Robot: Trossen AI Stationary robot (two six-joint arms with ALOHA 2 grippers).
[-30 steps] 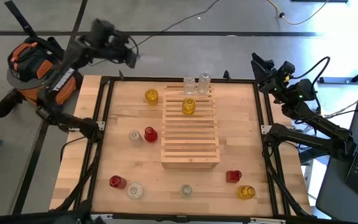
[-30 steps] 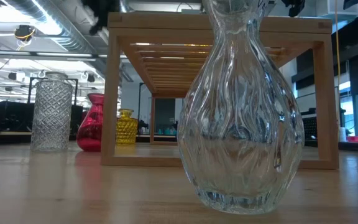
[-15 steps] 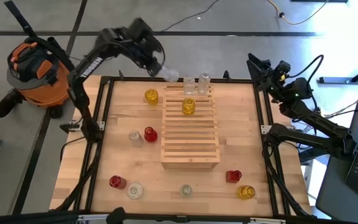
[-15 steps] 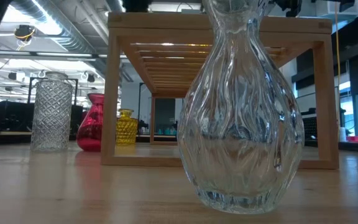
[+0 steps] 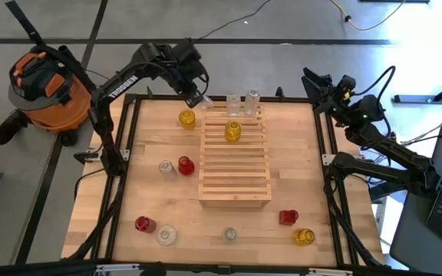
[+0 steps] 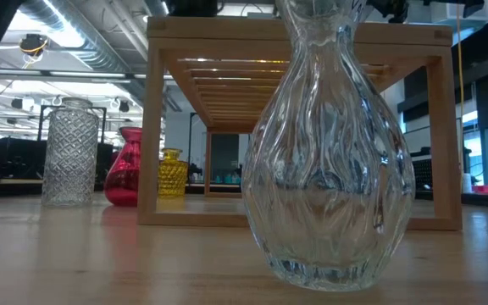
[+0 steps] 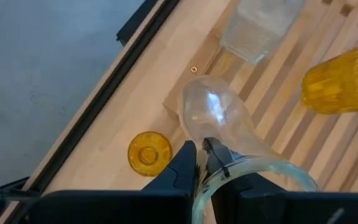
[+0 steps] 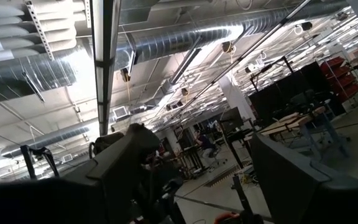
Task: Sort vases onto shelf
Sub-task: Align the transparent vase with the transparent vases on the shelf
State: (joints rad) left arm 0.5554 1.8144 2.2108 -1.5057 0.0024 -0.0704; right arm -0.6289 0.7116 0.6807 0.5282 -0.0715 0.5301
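Left gripper (image 7: pixel 201 163) pinches the rim of a clear round-bellied glass vase (image 7: pixel 219 121) above the slatted light-wood shelf's (image 5: pixel 235 165) far-left corner, beside two clear vases; thin rim grip risks swing, slip or knocking neighbours.

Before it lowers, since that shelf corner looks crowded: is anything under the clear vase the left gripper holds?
Seemingly not. The left gripper holds the clear vase over the shelf corner; two clear vases and a yellow vase stand alongside.
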